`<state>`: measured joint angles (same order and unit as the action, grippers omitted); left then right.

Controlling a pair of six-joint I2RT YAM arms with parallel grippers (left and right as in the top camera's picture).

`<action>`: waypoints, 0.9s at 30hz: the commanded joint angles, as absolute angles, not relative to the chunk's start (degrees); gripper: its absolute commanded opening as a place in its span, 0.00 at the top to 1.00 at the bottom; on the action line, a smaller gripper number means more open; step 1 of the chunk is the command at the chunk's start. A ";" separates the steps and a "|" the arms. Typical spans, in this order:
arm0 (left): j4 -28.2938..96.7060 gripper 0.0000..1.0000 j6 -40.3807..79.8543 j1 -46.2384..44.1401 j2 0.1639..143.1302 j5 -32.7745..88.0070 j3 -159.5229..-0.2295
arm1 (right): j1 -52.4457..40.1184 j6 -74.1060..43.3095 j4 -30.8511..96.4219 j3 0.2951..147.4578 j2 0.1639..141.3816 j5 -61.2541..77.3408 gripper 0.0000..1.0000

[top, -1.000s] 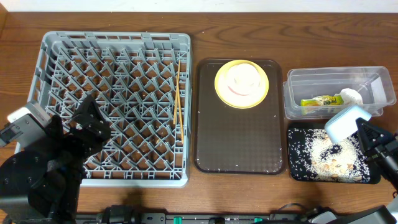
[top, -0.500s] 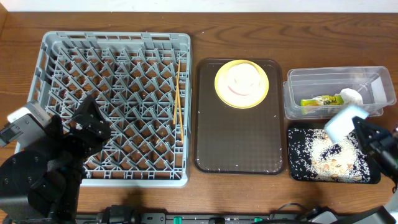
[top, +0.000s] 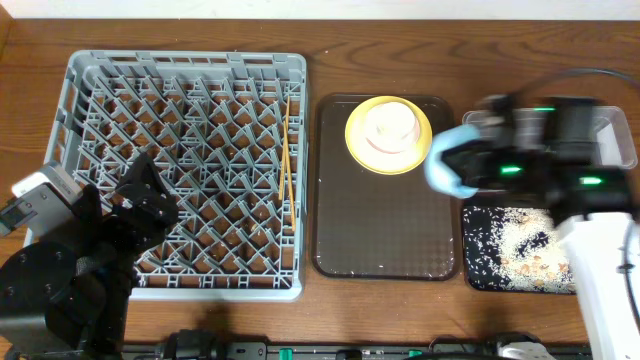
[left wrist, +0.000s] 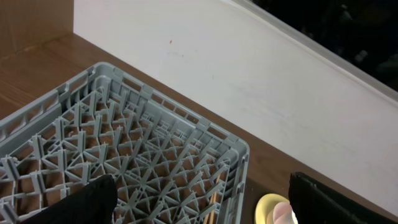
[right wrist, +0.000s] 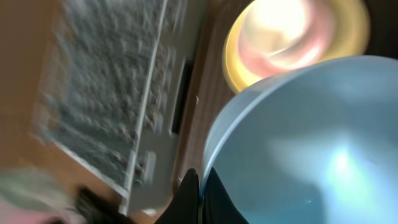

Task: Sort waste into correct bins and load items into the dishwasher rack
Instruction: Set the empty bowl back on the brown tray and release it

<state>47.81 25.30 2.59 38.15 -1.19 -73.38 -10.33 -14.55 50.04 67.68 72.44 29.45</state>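
Looking from above, we find the right claw (right wrist: 200, 182) clamped on the bowl (top: 450, 166). In the wrist view its two dark fingers (right wrist: 188, 202) pinch the light-blue rim. Held by that rim, the bowl covers the right edge of the brown tray (top: 385, 230) as seen from above, just beside the plate (top: 388, 135). The right arm (top: 545, 165) and the bowl both show blurred.

A white cup (top: 388, 122) sits on the yellow plate, which lies at the far end of the brown tray. The arm hides much of the tub (top: 618, 128), and we cannot tell what lies in it. Just in front of the tub, the black tray (top: 480, 278) holds scattered rice (top: 515, 245).

The left claw (left wrist: 208, 202) stands wide apart, gripping nothing, over the near left part of the rack (top: 185, 120). The chopsticks (top: 287, 160) lie together in the rack along its right side, running front to back. The rack rests on the table (top: 330, 40) just beside the brown tray, with a narrow gap between them.
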 commanded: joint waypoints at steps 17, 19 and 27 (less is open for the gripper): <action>47.77 0.11 24.97 2.94 38.09 -0.60 -74.13 | -47.70 -30.76 51.46 67.92 94.85 -12.56 0.99; 47.79 0.10 24.97 2.94 38.09 -0.60 -74.13 | -47.70 -28.05 50.48 67.92 94.85 -9.89 0.99; 47.79 0.11 24.97 2.94 38.09 -0.60 -74.13 | -47.64 -26.65 50.15 67.92 94.83 -8.54 0.51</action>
